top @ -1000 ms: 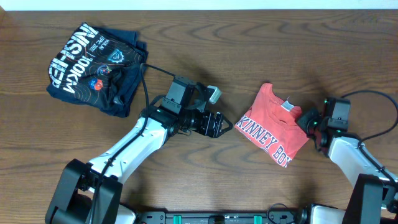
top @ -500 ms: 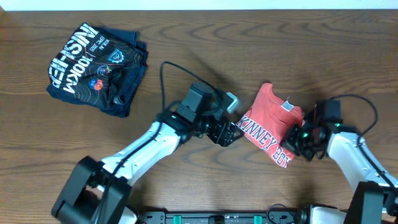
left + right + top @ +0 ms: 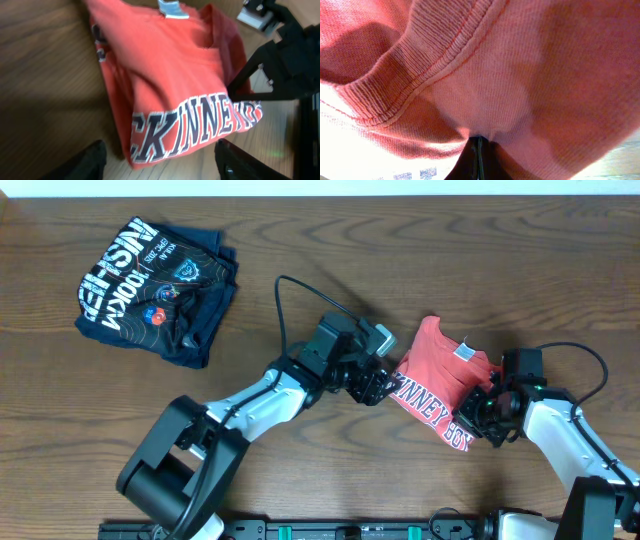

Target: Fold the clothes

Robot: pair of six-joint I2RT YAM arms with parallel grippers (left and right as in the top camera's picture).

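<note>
Right tool [image 3: 480, 410] pinches the T-shirt [image 3: 432, 370] edge; left tool [image 3: 377, 388], spread astride the lettered fold, should close on every layer.

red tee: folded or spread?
Folded: the orange-red T-shirt lies as a compact doubled bundle, neck label on top, lettering along one edge.

Overhead, the right gripper's [image 3: 472, 414] fingertips are lost under the gripper itself, and the folds hide part of its lettering. In the right wrist view the cloth runs past every edge of the picture, and only a dark sliver of the fingers [image 3: 469, 170] shows at the bottom. The left wrist view is blurred, and its bottom edge cuts off the left fingers [image 3: 92, 162]. The logos on the navy shirt [image 3: 150, 285] are too small to read.
</note>
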